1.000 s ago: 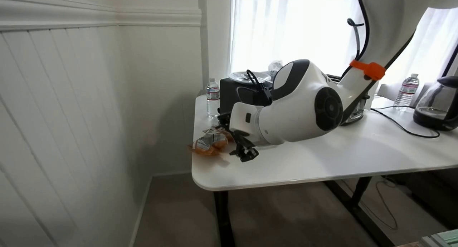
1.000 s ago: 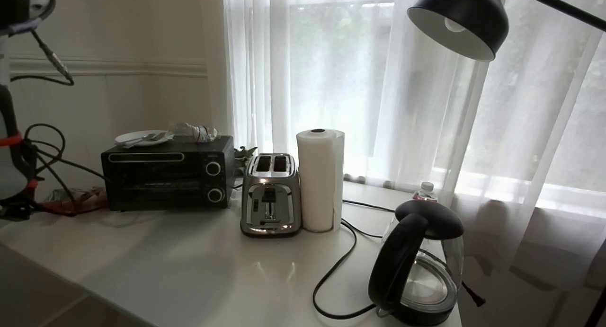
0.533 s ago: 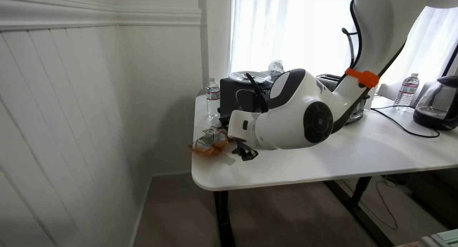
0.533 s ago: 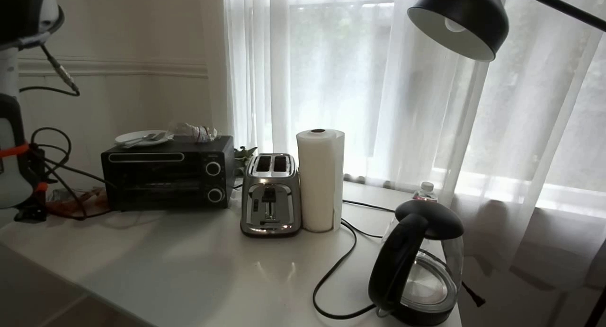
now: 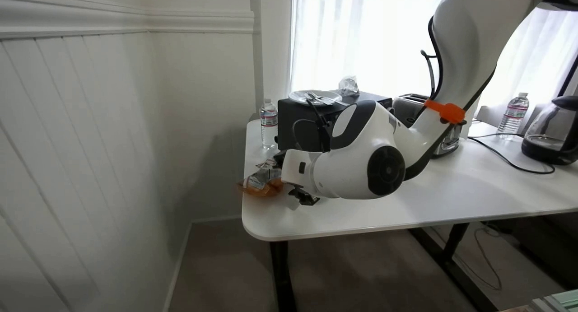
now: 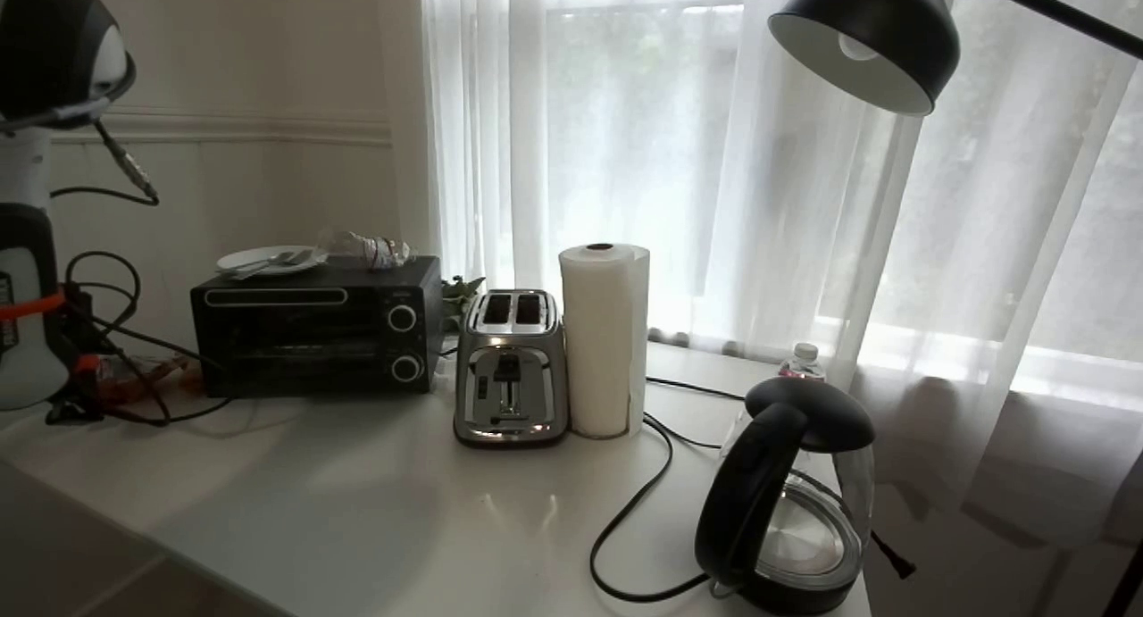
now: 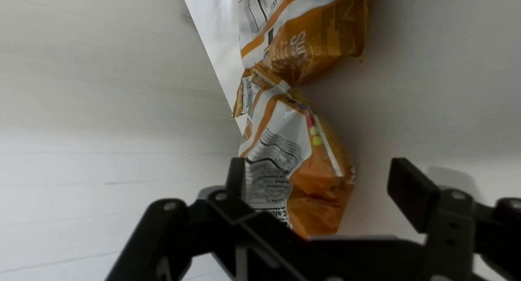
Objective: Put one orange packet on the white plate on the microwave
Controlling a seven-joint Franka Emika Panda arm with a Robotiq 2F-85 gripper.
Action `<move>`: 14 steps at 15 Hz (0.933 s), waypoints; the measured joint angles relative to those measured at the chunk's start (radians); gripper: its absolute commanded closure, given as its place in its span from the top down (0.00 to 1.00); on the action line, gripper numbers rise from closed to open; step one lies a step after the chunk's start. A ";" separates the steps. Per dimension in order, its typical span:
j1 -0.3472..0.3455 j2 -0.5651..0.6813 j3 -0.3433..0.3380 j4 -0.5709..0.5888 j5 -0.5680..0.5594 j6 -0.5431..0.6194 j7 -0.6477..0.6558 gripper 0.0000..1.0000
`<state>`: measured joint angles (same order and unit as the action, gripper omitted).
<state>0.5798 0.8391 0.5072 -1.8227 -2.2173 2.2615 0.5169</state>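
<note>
Orange, shiny, crinkled pkt (image 7: 295, 155) shows btwn blocky blk fingers (image 7: 411, 191), spread wide.

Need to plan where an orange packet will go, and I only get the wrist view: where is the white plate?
Observer: The white plate rests on top of the black toaster oven, in both exterior views.
Operator: Is it bare?
Observer: No, some cutlery lies on it.
Operator: Anything else up there?
Observer: Yes, a clear crinkled packet beside the plate; whether the two touch, I cannot tell.
</note>
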 measured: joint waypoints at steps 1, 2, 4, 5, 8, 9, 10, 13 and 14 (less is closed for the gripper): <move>0.002 0.010 0.000 0.011 -0.003 -0.001 -0.004 0.52; 0.005 0.021 -0.001 0.023 -0.004 -0.001 -0.007 0.44; 0.009 0.038 -0.005 0.044 -0.011 -0.002 -0.013 0.30; 0.012 0.046 -0.009 0.054 -0.018 -0.002 -0.015 0.24; 0.016 0.063 -0.017 0.075 -0.036 -0.005 -0.022 0.07; 0.017 0.067 -0.019 0.080 -0.037 -0.006 -0.027 0.04; 0.019 0.072 -0.021 0.085 -0.037 -0.007 -0.032 0.03; 0.025 0.078 -0.024 0.094 -0.037 -0.015 -0.040 0.04; 0.027 0.079 -0.024 0.098 -0.037 -0.019 -0.041 0.06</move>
<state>0.6072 0.9186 0.4833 -1.7248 -2.2543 2.2423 0.4762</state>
